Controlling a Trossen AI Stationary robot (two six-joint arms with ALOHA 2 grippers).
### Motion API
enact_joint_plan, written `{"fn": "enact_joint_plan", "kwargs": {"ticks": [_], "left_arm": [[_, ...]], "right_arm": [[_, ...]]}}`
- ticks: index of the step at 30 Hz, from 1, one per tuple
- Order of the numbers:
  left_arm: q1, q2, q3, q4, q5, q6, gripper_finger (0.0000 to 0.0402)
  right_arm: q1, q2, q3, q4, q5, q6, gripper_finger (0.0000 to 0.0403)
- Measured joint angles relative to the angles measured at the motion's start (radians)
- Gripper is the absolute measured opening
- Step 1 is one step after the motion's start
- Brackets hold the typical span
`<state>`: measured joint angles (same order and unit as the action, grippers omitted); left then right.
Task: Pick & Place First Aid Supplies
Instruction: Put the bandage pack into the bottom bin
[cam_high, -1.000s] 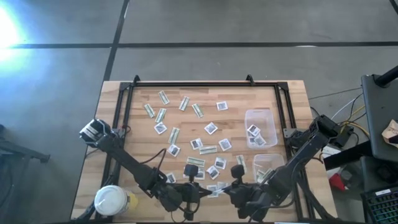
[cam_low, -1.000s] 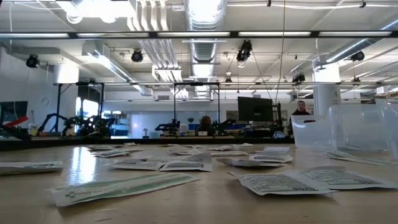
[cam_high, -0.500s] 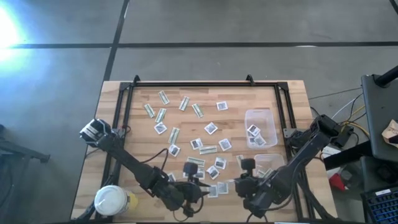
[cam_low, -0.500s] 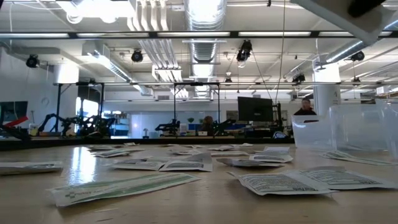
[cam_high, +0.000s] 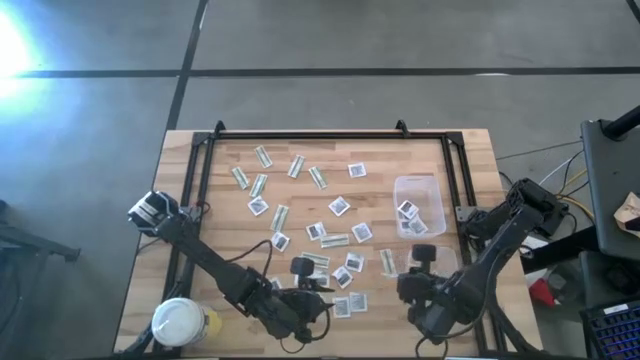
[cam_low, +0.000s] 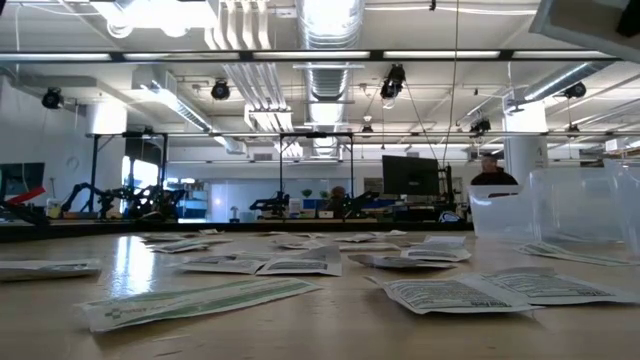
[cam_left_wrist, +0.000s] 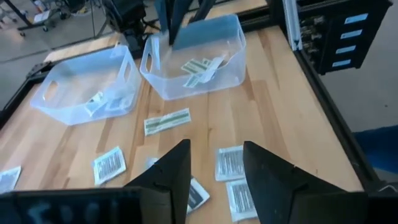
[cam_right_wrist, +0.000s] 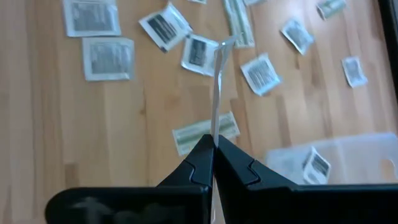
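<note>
The right gripper (cam_right_wrist: 213, 148) is shut tight on a thin packet (cam_right_wrist: 217, 93). We see the packet edge-on, so it looks like a pale sliver sticking up from betw. the two dark fingers (cam_right_wrist: 239, 163). Can't tell if it is a square one or a strip. In the high view the right gripper (cam_high: 421, 255) sits up off the wood near the front of the table, just by the near tub (cam_high: 432, 262) on the right side.

The left gripper (cam_left_wrist: 216, 165) is partly open w/ nothing in it. A gap shows betw. its fingers (cam_left_wrist: 267, 171). Right below it lie square white packets (cam_left_wrist: 231, 163) flat on the wood, not touching the fingers. In the high view the left gripper (cam_high: 302, 268) is at the front middle of the table, over a small bunch of packets (cam_high: 345, 303).

The rest of the first aid supplies (cam_high: 317, 232) lie spread over the middle of the wooden table (cam_high: 470, 160). Square white ones w/ dark print and thin green-and-white strips (cam_high: 334, 240) are mixed up, most apart from each other.

Two clear tubs stand at the right side. The far tub (cam_high: 418, 205) has a few white squares in it. From the left wrist view the near tub (cam_left_wrist: 196, 56) has green strips in it & the other tub (cam_left_wrist: 84, 84) has a couple of packets.

A white-lidded jar (cam_high: 178, 322) stands at the front left corner, well apart from both grippers.

In the low view, strips (cam_low: 195, 298) and squares (cam_low: 455, 292) lie flat on the wood close up.
</note>
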<state>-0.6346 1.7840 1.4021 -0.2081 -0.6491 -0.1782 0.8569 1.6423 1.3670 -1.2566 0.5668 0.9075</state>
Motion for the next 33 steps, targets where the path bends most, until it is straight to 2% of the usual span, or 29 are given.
{"fn": "enact_joint_plan", "kwargs": {"ticks": [6, 12, 25, 33], "left_arm": [[0.000, 0.000, 0.000, -0.055, 0.001, -0.054, 0.0140], [0.000, 0.000, 0.000, -0.081, 0.001, -0.087, 0.0140], [0.000, 0.000, 0.000, -0.081, 0.001, -0.088, 0.0140], [0.000, 0.000, 0.000, -0.081, 0.001, -0.091, 0.0140]], "right_arm": [[0.035, -0.024, 0.000, -0.093, -0.002, 0.113, 0.0008], [0.056, -0.048, -0.008, -0.144, -0.048, 0.193, 0.0008], [0.057, -0.053, -0.075, -0.240, -0.272, 0.229, 0.0008], [0.057, -0.053, -0.115, -0.240, -0.346, 0.246, 0.0008]]}}
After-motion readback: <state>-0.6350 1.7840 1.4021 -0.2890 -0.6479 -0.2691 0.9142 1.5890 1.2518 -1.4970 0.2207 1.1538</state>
